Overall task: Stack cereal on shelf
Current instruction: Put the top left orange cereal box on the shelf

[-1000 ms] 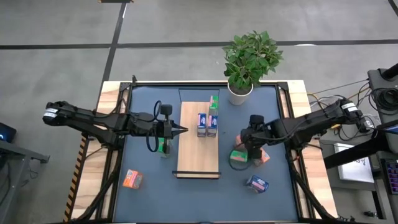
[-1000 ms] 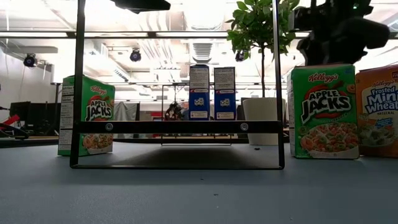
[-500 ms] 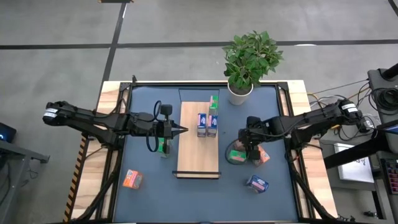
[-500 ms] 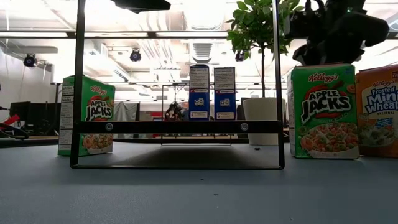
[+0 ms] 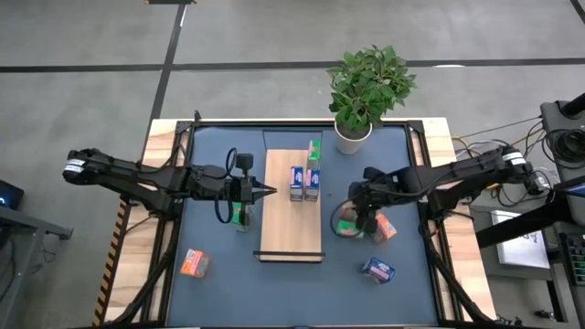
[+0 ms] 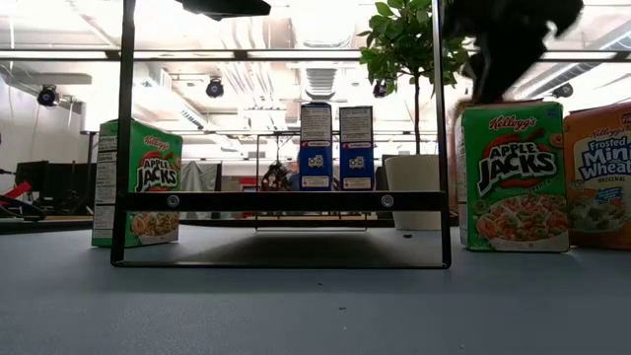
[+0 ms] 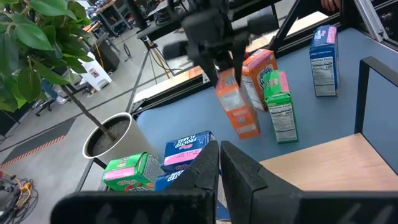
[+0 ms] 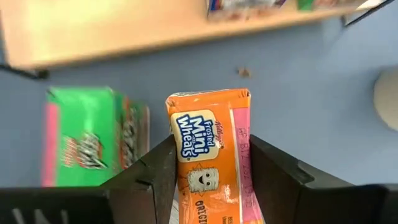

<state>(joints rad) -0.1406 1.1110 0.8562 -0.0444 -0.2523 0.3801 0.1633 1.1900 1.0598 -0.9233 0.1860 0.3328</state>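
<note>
Three cereal boxes stand at the far end of the shelf (image 5: 291,208), while the right gripper (image 8: 211,163) closes on an orange Frosted Mini-Wheats box (image 8: 212,149) right of it, left gripper (image 5: 265,190) pressed together; five boxes visible on the blue surface (image 5: 402,174) remain.

- A potted plant (image 5: 368,84) stands at the far edge of my table, leafy green in a white pot (image 5: 352,139); from low down its trunk rises against the ceiling lights.
- The table (image 5: 215,288) has a blue-grey top, with a light-wood frame (image 5: 162,137) showing along both sides.
- Black-and-yellow striped tape (image 5: 118,239) runs down the frame on my left side.
- Grey floor (image 5: 91,37) with dark seams lies beyond the table.
- Cables and equipment (image 5: 562,128) crowd the space past my right side.
</note>
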